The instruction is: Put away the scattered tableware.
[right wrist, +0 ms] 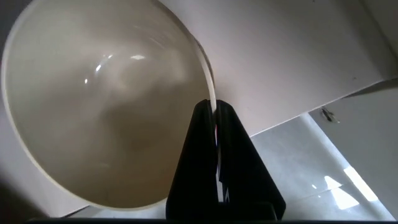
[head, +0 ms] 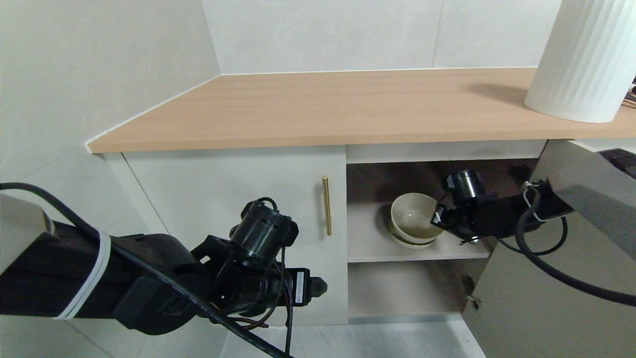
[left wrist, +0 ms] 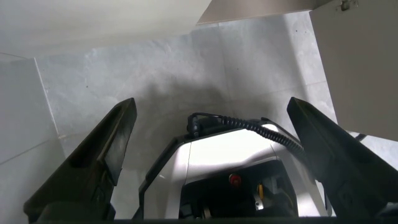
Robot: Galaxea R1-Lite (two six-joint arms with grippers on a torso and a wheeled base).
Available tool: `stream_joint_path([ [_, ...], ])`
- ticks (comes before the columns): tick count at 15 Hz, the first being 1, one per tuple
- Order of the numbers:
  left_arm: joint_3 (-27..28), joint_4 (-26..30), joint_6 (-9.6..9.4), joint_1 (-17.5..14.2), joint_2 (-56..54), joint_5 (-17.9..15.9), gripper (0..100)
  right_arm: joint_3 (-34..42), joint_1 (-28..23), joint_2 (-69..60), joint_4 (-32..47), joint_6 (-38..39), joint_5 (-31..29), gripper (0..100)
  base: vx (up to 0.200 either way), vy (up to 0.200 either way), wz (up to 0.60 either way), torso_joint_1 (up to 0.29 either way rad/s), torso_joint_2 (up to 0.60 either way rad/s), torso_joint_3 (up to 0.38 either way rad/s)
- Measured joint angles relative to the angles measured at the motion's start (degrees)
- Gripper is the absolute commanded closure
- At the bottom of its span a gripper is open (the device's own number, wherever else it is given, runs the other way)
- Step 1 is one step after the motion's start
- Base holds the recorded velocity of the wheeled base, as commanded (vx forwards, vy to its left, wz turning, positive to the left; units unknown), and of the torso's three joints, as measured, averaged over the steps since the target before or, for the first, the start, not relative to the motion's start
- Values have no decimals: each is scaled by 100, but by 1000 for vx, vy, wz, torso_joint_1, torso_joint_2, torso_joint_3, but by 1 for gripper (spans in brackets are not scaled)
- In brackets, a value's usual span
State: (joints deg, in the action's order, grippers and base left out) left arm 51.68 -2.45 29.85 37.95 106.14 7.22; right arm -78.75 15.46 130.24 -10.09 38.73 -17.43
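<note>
Our right claw (right wrist: pixel 216 118) is clenched on the rim of the cream bowl (head: pixel 411 215), which sits tilted atop a second bowl (head: pixel 408 242) on the upper shelf (head: pixel 367 243) of the open cabinet (head: pixel 437 151). Our left claw (left wrist: pixel 211 112) hangs released before the closed door (head: pixel 233 199).

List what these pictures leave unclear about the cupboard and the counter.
Head view: the top bowl covers the stack beneath; their number is unclear.
Right wrist view: the bowl held by the right gripper hides whether it rests on that stack.
Head view: the white ribbed vessel is cut off by the top edge.
</note>
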Motion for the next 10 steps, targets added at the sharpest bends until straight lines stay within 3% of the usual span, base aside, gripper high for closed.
stream_joint_path([
  [10,0,0,0,0,2,0,0,-162,11,230,2,11,0,100,0,0,0,0,0,0],
])
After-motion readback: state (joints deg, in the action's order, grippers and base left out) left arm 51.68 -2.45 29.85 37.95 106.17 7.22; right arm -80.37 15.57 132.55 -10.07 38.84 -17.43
